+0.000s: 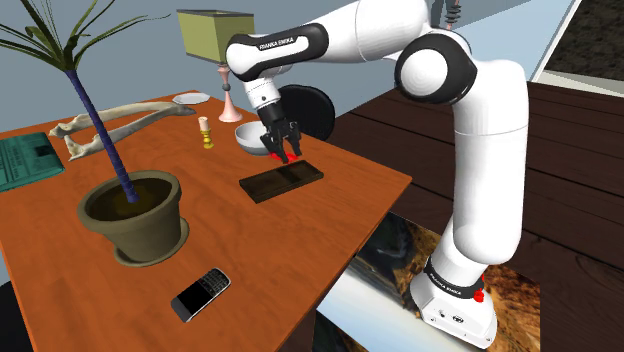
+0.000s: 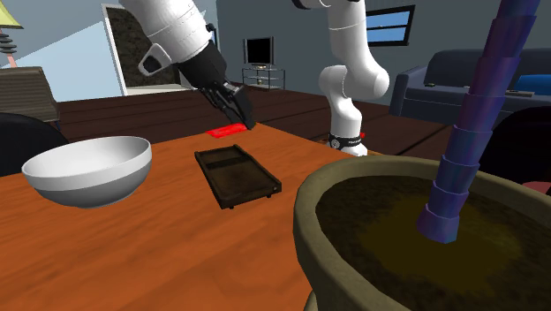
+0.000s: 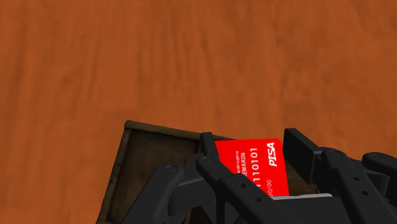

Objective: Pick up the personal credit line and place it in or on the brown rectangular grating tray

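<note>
Nearest the wrist camera, the gripper (image 3: 251, 141) has its black fingers (image 3: 210, 149) drawn in against opposite edges of the red card (image 3: 254, 167), clasping it. That view lets the lettering "PISA" be read. From the shoulder the card is a red sliver at the fingertips. Just below it is one end of the dark brown tray (image 3: 137, 159), resting on the orange wooden table (image 3: 191, 57). The second exterior view adds a white bowl (image 2: 88, 168) nearby.

Red card (image 3: 254, 167) aloft, seemingly over the dark brown tray (image 1: 283, 182) end.
</note>
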`<state>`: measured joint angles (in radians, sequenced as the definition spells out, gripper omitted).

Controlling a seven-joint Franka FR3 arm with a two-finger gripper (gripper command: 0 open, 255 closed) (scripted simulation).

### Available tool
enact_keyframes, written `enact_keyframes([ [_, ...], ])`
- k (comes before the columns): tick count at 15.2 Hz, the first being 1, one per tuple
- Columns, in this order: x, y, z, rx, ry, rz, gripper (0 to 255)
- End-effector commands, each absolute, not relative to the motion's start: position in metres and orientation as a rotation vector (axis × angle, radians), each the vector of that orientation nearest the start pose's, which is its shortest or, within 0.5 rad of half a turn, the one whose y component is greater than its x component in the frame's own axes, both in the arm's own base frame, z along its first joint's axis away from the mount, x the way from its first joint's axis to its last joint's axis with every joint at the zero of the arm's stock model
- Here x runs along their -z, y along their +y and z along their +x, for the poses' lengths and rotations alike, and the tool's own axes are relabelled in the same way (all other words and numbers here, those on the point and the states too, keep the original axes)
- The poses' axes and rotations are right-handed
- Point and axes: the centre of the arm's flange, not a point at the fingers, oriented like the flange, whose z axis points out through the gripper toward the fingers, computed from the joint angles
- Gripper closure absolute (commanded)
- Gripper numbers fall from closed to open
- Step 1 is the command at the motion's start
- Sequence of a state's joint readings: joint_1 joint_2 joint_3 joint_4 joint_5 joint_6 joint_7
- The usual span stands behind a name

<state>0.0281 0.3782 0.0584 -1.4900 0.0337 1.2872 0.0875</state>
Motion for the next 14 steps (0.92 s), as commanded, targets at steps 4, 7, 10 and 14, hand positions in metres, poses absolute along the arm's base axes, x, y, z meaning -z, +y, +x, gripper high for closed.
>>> enact_keyframes([
  [4,-0.399,0.052,0.597,-0.901,-0.001,-3.004,255],
  [7,-0.384,0.052,0.597,-0.901,-0.001,-3.004,255],
  [10,-0.368,0.052,0.597,-0.901,-0.001,-3.004,255],
  [14,-0.361,0.052,0.597,-0.901,-0.001,-3.004,255],
])
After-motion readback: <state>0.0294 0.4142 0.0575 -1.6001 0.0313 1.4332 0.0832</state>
